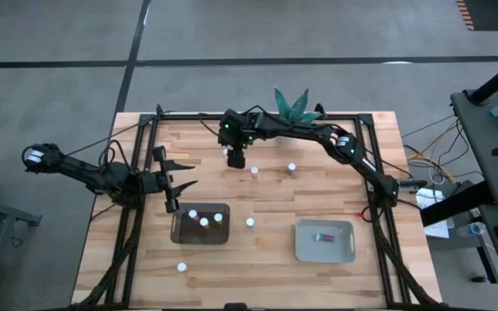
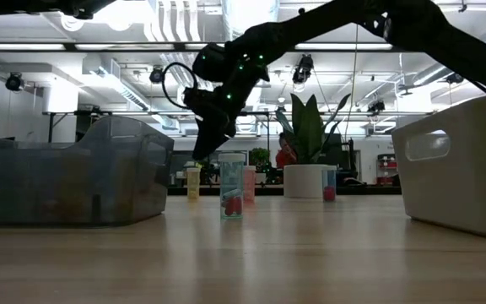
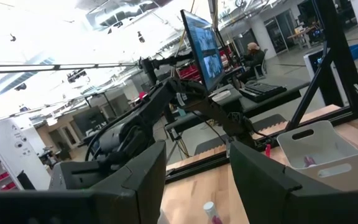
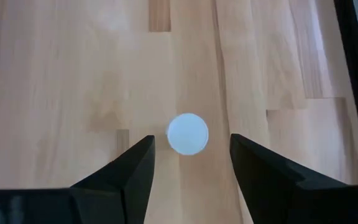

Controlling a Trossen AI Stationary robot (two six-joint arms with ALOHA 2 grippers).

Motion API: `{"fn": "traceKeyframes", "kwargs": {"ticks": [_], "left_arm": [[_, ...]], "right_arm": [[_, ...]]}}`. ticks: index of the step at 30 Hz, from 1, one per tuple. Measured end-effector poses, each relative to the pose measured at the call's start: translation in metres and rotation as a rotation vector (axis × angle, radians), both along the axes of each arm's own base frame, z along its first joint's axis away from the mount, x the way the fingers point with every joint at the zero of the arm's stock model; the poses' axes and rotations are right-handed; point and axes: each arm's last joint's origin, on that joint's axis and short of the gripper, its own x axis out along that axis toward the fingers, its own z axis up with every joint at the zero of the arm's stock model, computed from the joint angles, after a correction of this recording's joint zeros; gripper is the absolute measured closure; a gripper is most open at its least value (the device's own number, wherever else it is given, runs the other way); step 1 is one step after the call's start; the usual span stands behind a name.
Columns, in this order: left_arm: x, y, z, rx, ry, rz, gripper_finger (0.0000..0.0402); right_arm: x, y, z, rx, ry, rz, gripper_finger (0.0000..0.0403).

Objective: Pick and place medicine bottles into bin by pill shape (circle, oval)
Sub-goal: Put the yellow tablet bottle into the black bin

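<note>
**Right gripper poised over a capped bottle at the far side of the desk**

At the left of the desk (image 1: 258, 268), the left gripper (image 1: 180, 186) is held open and empty, just beyond the far-left corner of the dark translucent bin (image 1: 201, 225), in which three white-capped bottles are seen standing. One loose bottle (image 1: 181, 267) is left near the front edge, left of centre, and another (image 1: 250, 222) stands between the two bins.

Further right and toward the far edge, the right gripper (image 1: 236, 157) is hung above a medicine bottle (image 4: 188, 133). In the right wrist view the round white cap is framed between the two open fingers (image 4: 135, 165), slightly ahead of their tips and not touched by either. The bottle is judged to be upright, its long axis vertical, so a straight descent is what the grasp appears to call for. Bare wood is shown all around the cap, and room for the fingers is seen on both sides.

Two more bottles (image 1: 254, 170) (image 1: 291, 168) are set to the right of the gripper, apart from it. The potted plant (image 1: 294, 105) stands beyond, at the far edge.

At the near right, the pale grey-green bin (image 1: 325, 241) is seen holding one bottle lying on its side. Both bins lie well toward the near side of the target bottle, with open desk between; the pill shape cannot be read here.
</note>
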Motion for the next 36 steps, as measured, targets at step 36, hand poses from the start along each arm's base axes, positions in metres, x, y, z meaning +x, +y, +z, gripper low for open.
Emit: {"fn": "traceKeyframes", "kwargs": {"ticks": [36], "left_arm": [[0.0, 0.0, 0.0, 0.007, 0.001, 0.002, 0.024]], "right_arm": [[0.003, -0.002, -0.028, -0.009, -0.053, -0.002, 0.0202]]}}
